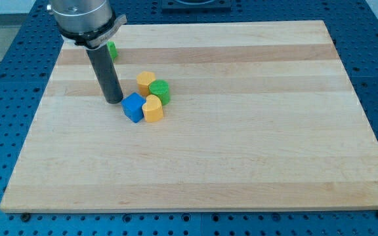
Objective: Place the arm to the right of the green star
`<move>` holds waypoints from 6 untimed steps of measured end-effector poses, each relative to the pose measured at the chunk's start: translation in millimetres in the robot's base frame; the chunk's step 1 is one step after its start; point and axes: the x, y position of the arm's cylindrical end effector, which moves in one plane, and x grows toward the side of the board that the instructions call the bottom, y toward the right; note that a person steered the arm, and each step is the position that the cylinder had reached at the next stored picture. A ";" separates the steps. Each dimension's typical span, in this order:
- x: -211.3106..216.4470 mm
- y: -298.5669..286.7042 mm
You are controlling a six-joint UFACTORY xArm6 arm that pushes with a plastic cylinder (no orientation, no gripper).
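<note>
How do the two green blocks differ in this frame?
The green block at the view's top left is mostly hidden behind the arm, its shape unreadable; the green round block shows fully. The first stands alone; the second touches yellow blocks. My tip lies left of the blue block. Both are green.

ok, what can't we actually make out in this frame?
- Green block, camera view: mostly hidden behind my rod and its mount, so its shape, star or not, is unreadable.
- Green block in the cluster: partly covered by the yellow blocks; round shape still clear.
- Arm above the mount: cut off by the view's top edge.
- My tip shows, left of the blue block.
</note>
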 end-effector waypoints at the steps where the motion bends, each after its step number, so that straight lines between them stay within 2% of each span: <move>1: -28.7 16.4; 4: -125.4 19.0; 6: -167.2 -22.0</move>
